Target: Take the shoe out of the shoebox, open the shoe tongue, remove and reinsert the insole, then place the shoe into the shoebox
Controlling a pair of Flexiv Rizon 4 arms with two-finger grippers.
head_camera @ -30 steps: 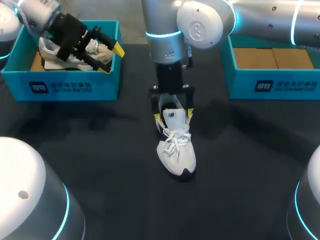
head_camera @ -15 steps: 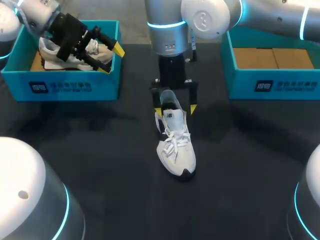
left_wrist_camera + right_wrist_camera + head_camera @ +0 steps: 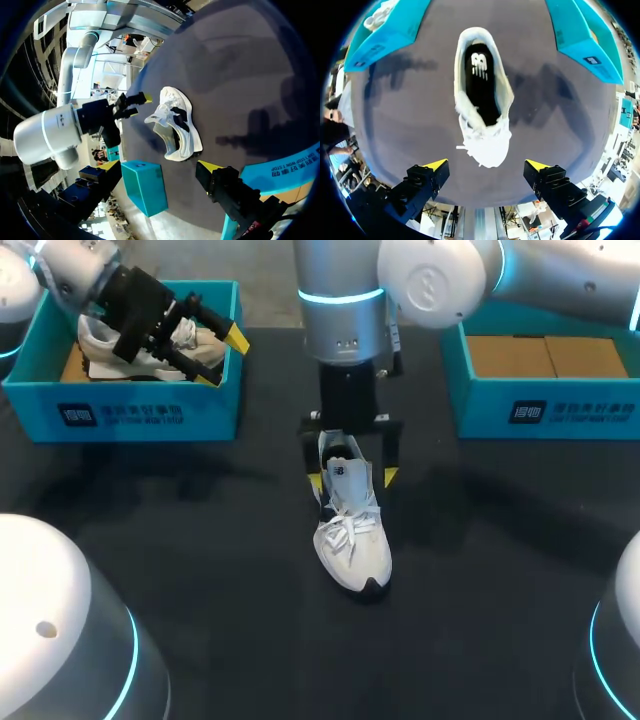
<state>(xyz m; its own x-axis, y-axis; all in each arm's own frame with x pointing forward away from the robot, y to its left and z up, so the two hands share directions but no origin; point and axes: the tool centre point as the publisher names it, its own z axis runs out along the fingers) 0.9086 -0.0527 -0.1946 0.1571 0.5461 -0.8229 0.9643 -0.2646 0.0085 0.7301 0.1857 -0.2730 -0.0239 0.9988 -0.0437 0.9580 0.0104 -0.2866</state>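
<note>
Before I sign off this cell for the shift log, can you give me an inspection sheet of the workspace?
Surface: dark table, no spills seen.
Job's things: white shoe upright mid-table, black insole inside it; left shoebox holds a second shoe; right shoebox shows a brown card floor.
Clutter: nothing seen.
Hands: right hand open, above the white shoe's heel end, not gripping it; left hand open, over the left shoebox.
Cables: nothing seen.
Surroundings: nothing seen.
</note>
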